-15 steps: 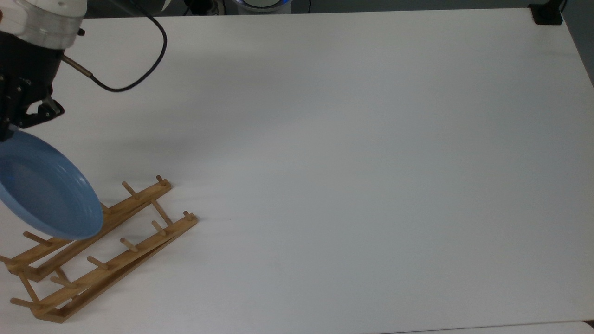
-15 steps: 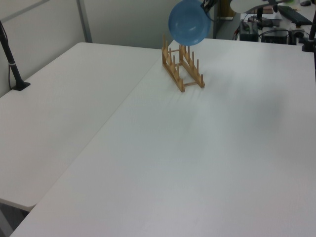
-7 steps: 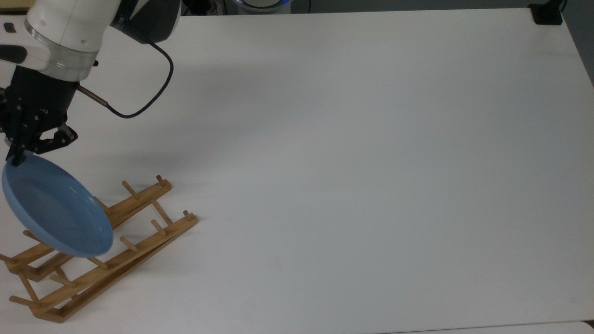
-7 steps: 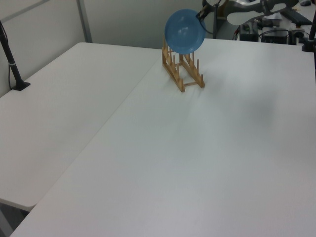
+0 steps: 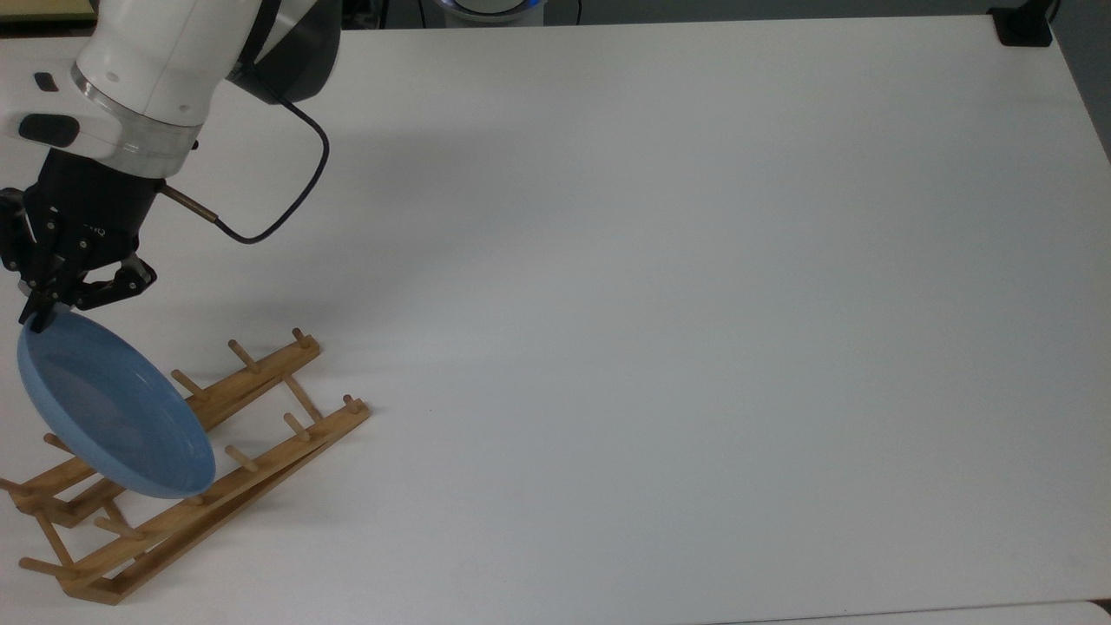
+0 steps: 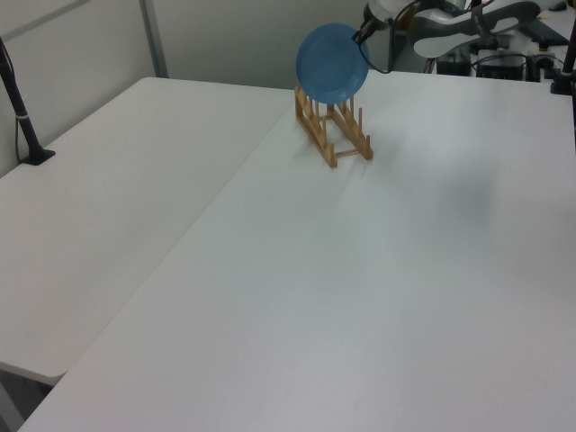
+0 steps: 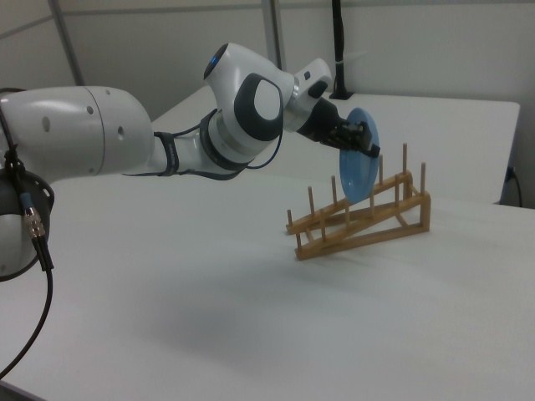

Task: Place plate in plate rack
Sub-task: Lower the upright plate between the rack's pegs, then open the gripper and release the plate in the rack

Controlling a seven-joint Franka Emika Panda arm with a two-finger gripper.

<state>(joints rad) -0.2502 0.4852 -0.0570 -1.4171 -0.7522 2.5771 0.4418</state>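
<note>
Moved since a second ago: plate (image 5: 113,408), lower and nearer the plate rack (image 5: 252,386), toward the top view's 5 o'clock. Gripper (image 5: 39,314): clamped on the rim at 11 o'clock. Plate on edge, over the pegs, likely for slotting between them.

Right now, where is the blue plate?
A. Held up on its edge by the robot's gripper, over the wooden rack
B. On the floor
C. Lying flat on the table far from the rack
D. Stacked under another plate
A. The gripper pinches the top rim of the plate, which stands nearly on edge among the pegs of the wooden rack in the right view.
</note>
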